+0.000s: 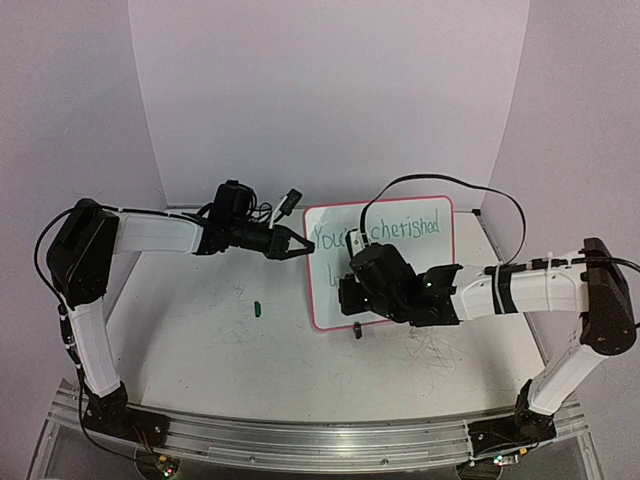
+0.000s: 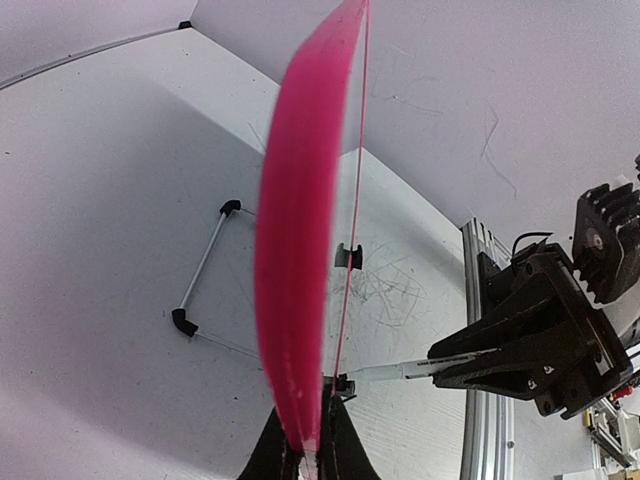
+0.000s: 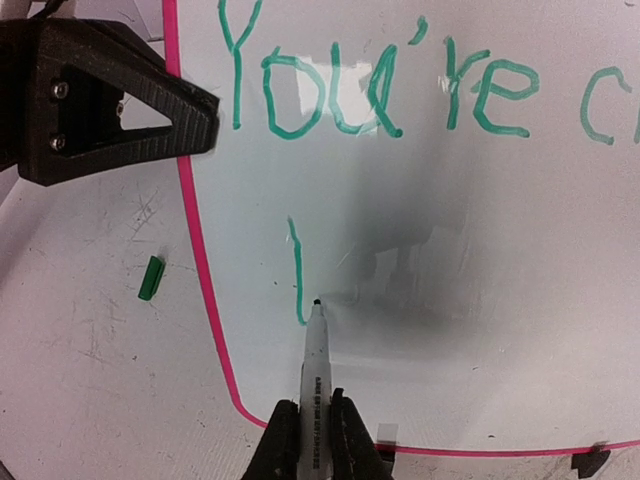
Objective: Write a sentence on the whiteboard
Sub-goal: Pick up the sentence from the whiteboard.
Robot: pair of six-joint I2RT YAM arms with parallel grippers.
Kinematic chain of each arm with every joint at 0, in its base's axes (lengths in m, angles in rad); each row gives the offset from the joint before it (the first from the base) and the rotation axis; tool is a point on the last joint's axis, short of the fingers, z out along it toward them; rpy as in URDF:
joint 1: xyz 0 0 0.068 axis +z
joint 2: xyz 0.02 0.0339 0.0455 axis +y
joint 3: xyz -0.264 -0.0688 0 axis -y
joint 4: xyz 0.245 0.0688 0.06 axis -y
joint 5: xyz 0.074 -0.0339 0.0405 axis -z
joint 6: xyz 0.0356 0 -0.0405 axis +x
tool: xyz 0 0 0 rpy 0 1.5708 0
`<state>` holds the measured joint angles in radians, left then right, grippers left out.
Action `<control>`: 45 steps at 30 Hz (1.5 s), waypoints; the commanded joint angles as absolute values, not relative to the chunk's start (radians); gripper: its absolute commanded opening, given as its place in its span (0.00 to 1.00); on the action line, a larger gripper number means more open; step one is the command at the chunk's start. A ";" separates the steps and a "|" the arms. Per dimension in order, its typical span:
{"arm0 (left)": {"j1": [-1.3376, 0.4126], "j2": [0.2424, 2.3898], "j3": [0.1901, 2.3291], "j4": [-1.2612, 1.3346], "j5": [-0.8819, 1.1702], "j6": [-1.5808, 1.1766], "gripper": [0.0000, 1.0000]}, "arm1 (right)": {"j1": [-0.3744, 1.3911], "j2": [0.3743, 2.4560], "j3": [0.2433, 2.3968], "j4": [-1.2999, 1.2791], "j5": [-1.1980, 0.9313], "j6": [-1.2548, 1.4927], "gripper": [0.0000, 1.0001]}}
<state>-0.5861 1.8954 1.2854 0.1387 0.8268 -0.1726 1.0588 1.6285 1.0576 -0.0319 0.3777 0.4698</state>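
Whiteboard (image 1: 432,252): centre of the top view, standing on the table (image 1: 200,340) between the two arms, with its written face towards the right arm.
Frame (image 2: 295,230): pink; seen edge-on in the left wrist view, running from top centre down to the bottom edge.
Left gripper (image 1: 300,247): left of centre in the top view, fingers closed tight on the board's left edge, pinching the frame.
Right gripper (image 3: 312,425): bottom centre of its own view, fingers closed round the barrel of a marker (image 3: 312,365).
Marker tip: touching the board in the lower middle of the right wrist view, just right of the foot of a single green stroke (image 3: 296,270).
Sentence (image 3: 330,95): green "You're cherished" along the board's top; the second line so far is only that one stroke, at the lower left of the board.
Cap (image 3: 150,278): green, lying on the table left of the board, apart from it.
Wire stand (image 2: 205,280): thin rods with black corners, on the table on the board's back side.
Foot (image 3: 590,462): black, at the board's bottom edge, left of its middle.
Scribbles (image 2: 385,290): faint grey marks on the table in front of the board.
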 commanded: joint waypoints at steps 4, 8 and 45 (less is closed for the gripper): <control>-0.588 1.870 1.287 0.118 0.758 -0.115 0.00 | 1.057 1.644 1.115 0.034 0.354 0.423 0.00; -0.588 1.870 1.288 0.117 0.760 -0.115 0.00 | 1.057 1.653 1.120 0.044 0.351 0.419 0.00; -0.588 1.871 1.289 0.111 0.753 -0.108 0.00 | 1.060 1.455 1.053 -0.036 0.386 0.403 0.00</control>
<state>-0.5861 1.8951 1.2854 0.1376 0.8268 -0.1715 1.0613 1.4902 1.0809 -0.0914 0.4243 0.4541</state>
